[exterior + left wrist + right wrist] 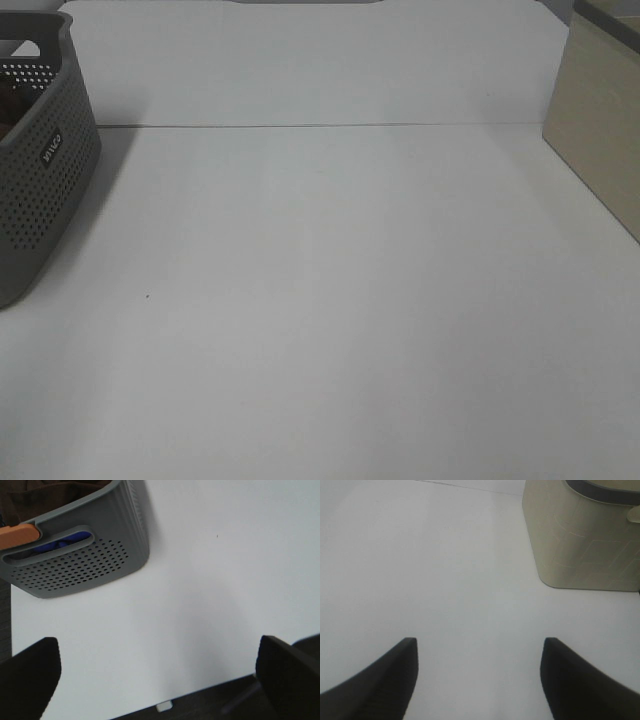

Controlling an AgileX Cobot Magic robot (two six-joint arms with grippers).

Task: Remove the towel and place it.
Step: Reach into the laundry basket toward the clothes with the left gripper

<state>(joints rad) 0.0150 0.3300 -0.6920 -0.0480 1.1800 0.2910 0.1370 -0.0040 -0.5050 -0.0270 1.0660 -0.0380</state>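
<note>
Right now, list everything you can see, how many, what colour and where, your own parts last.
basket: one, grey, table's left edge
towel: one, dark reddish-brown, inside the basket
orange piece: one, orange, at the basket's rim
blue item: one, blue, behind the basket's handle slot
bin: one, beige, table's right edge
table: one, white, under everything
left gripper: one, black, open, near the basket
right gripper: one, black, open, near the bin

My left gripper (159,680) points downward, its 2 dark fingers (30,677) spread wide with nothing between them. My right gripper (479,680) also points downward, its 2 fingers (380,680) apart, empty, less widely spread.
</note>
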